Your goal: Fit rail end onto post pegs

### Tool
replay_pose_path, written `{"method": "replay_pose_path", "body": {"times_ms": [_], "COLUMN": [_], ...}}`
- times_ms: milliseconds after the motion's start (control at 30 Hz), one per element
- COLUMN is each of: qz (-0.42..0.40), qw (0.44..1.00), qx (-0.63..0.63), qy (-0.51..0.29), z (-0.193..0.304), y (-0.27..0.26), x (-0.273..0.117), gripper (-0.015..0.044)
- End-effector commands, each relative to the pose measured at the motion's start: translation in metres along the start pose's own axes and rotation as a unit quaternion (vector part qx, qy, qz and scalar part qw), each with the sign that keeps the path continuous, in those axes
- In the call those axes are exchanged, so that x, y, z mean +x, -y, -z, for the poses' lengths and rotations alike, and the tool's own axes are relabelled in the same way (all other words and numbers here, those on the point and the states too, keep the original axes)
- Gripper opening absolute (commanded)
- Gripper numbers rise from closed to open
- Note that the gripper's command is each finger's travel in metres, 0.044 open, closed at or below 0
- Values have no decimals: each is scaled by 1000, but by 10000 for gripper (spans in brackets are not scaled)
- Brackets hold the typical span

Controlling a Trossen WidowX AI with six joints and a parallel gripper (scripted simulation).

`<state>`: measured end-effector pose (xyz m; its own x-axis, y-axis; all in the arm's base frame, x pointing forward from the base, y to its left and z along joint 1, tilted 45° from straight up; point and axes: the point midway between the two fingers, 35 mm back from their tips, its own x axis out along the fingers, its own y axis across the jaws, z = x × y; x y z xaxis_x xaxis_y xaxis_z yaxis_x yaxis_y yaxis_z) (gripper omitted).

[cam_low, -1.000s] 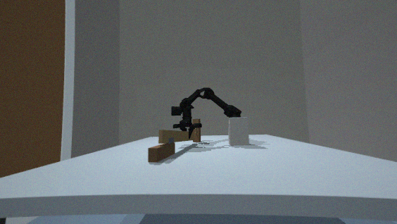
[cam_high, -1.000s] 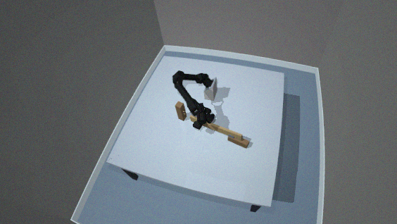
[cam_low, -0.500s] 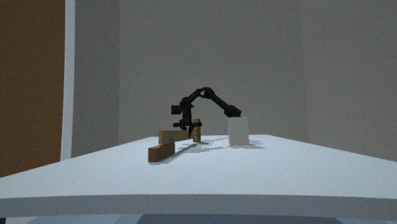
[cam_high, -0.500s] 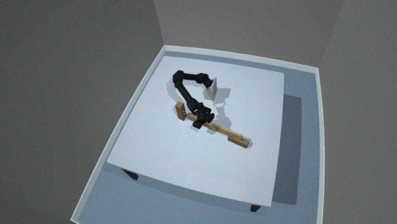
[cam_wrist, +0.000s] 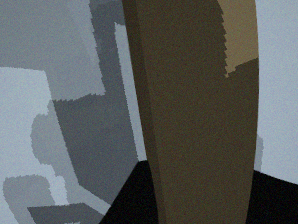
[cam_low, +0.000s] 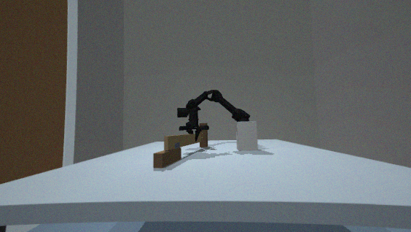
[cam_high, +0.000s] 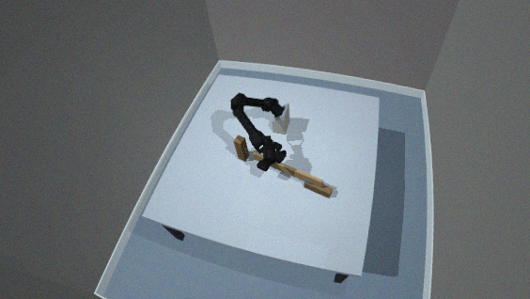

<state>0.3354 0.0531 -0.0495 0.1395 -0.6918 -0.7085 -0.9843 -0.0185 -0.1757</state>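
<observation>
The wooden rail (cam_high: 305, 176) (cam_low: 178, 140) (cam_wrist: 200, 110) is held by my gripper (cam_high: 273, 163) (cam_low: 196, 138) (cam_wrist: 171, 165), which is shut on it nearer the post end. The post (cam_high: 241, 148) (cam_low: 204, 141) stands upright just beyond the rail's near end, with a small gap between them in the top view. The pegs and holes are too small to make out. The rail's far end lies over or beside the low footboard block (cam_high: 319, 190) (cam_low: 166, 158); it looks high on the block in the exterior view, and I cannot tell whether it is in the bracket.
The white base block (cam_high: 283, 123) (cam_low: 247, 136) carries the arm, well away from the rail. The arm reaches over the white table (cam_high: 226, 202) (cam_low: 284, 182) to the rail. In the wrist view, shadows lie left of the rail.
</observation>
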Motion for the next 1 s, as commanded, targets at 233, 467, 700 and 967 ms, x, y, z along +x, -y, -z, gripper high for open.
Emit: {"method": "replay_pose_path", "body": {"times_ms": [233, 467, 700, 967], "qz": [1, 1, 1, 1], "qw": [1000, 1000, 1000, 1000], "qx": [0, 0, 0, 0], "qy": [7, 7, 7, 7], "z": [-3, -3, -3, -3], "y": [0, 0, 0, 0], "x": [-9, -13, -13, -9], "gripper": [0, 0, 0, 0]}}
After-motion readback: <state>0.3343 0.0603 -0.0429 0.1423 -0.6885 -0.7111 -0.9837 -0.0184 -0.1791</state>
